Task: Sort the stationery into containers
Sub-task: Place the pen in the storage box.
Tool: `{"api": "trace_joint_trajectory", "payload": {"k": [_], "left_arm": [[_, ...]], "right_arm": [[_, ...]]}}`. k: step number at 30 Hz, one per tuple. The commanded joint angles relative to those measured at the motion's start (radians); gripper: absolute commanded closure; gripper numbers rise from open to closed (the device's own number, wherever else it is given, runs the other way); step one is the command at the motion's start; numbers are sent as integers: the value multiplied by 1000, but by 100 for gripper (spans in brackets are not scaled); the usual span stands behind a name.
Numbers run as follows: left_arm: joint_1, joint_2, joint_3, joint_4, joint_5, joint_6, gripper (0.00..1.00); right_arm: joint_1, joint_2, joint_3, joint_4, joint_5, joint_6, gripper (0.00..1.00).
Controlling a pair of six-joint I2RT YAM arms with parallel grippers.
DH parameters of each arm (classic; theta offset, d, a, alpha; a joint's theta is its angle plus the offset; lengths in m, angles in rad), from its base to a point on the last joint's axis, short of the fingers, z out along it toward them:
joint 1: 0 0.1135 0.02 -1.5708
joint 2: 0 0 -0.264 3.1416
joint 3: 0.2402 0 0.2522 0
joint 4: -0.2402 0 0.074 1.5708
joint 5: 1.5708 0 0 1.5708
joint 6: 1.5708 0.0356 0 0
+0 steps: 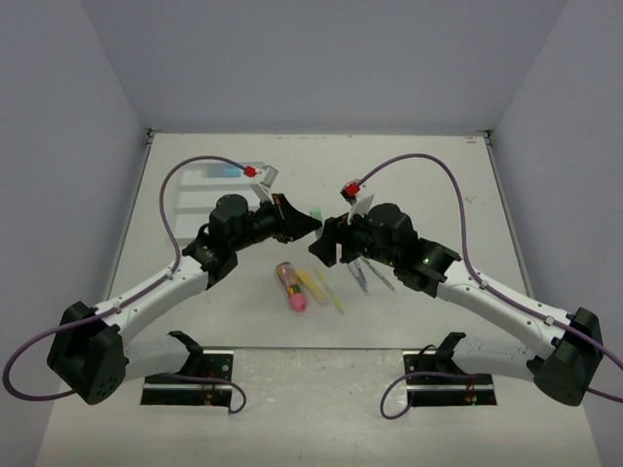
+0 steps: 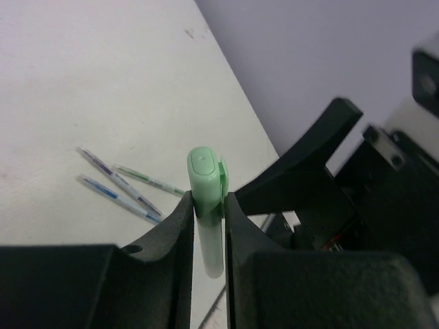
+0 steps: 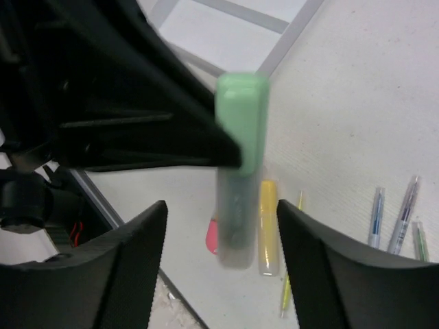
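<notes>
A pale green marker [image 2: 207, 179] with a frosted barrel is pinched between the fingers of my left gripper [image 2: 208, 199], which is shut on it above the table's middle [image 1: 316, 213]. My right gripper [image 3: 221, 205] faces it from the other side, open, with its fingers standing apart on both sides of the marker's barrel [image 3: 236, 205] and not touching it. On the table below lie a pink-and-brown marker [image 1: 291, 285], a yellow marker [image 1: 311, 284] and a thin yellow pen [image 1: 333, 295]. The translucent tray [image 1: 200, 180] sits at the back left, partly hidden by the left arm.
Three slim pens with blue and green marks [image 2: 116, 181] [image 1: 368, 275] lie together under the right arm. Both grippers [image 1: 316, 233] nearly meet over the table's middle. Purple cables loop above each arm. Grey walls close the table's back and sides.
</notes>
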Motion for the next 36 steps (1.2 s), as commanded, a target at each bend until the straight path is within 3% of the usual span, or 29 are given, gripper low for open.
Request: {"api": "trace_joint_trajectory", "payload": {"k": [1,6,11,15,17,25,28,29,31,36], "left_arm": [[63,46,152,-202,-282,48,100],[371,134,219,-268,-488,-164,100],[538,363,378,-295,-646,-375,100],[596,576,507,-242,-636,-482,100],[605,619,519,-189,-652,-517,100],[636,770,629,-261,-731,-529,99],[652,801,629,-244,-712,-523,82],[656,813,637,-253,-708,-522,64],[663,817,636,-271,-702,-523,43],[672,774,592,-246,-640,-512,31]], "right_arm": [[14,-44,-17,-8,122,40,1],[-11,-130,-78,-112,308,103,1],[-15,-211,-131,-120,289,108,1],[-15,-239,-157,-136,234,101,1],[-13,-249,-174,-132,202,101,1],[-15,-232,-184,-144,164,70,1],[-15,-214,-180,-144,160,56,1],[-14,-206,-180,-144,159,52,1],[-15,-174,-173,-144,156,44,1],[-15,-45,-105,-151,97,22,3]]}}
